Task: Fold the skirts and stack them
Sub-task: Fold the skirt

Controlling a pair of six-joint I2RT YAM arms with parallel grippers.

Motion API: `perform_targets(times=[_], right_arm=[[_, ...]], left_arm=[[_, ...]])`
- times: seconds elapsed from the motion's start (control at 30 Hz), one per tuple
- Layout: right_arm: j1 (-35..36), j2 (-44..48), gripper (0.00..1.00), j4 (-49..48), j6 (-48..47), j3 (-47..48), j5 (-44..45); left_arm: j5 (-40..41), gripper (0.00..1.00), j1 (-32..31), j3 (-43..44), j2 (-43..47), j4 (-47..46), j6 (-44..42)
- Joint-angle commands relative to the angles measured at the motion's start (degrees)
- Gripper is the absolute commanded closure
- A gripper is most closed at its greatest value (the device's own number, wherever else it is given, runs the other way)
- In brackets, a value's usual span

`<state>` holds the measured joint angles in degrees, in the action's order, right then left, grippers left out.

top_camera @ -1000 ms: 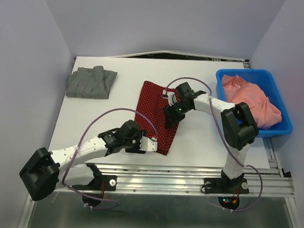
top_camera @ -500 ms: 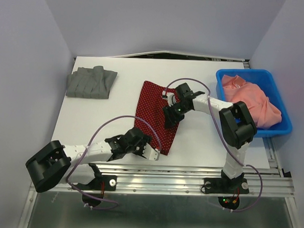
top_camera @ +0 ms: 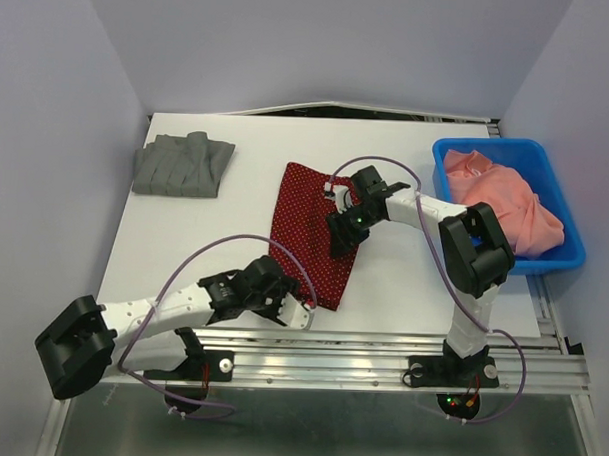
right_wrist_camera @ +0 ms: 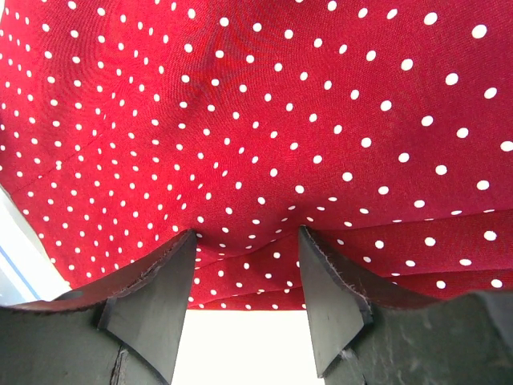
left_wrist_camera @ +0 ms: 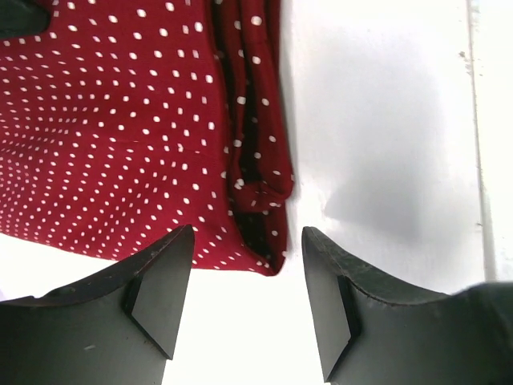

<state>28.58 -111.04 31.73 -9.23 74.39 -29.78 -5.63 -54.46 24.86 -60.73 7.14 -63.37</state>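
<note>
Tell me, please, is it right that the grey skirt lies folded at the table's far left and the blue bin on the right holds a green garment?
The garment in the blue bin is salmon pink, not green, as the top external view shows. The grey skirt does lie folded far left.

**Spread over a skirt corner**

Looking down past the left gripper (left_wrist_camera: 248, 235), jaws apart, both dark fingers (left_wrist_camera: 160, 289) low in frame. Framed between the tips: the bunched, doubled-over corner of the dark red skirt (left_wrist_camera: 120, 120) with white dots. Lying flat toward the upper left. To the right, bare white table (left_wrist_camera: 385, 96), with a soft shadow just beside that corner.
</note>
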Motion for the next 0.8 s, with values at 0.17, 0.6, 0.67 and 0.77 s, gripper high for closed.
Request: perform_targets(times=[0.17, 0.6, 0.67, 0.77], right_arm=[[0.25, -1.63, 0.4, 1.67, -2.1, -0.21, 3.59], [0.25, -2.25, 0.42, 2.38, -3.16, -0.21, 4.03], [0.25, -1.72, 0.42, 2.46, -3.42, -0.47, 4.47], [0.25, -1.11, 0.42, 2.81, -4.21, -0.39, 5.08]], left_arm=[[0.16, 0.32, -0.83, 2.91, -10.17, -4.81, 4.74], [2.29, 0.84, -1.35, 4.57, -16.18, -11.89, 5.63], [1.07, 0.95, -1.35, 5.46, -14.69, -7.61, 5.89], [-0.69, 1.0, -1.44, 7.48, -13.28, -2.49, 6.68]])
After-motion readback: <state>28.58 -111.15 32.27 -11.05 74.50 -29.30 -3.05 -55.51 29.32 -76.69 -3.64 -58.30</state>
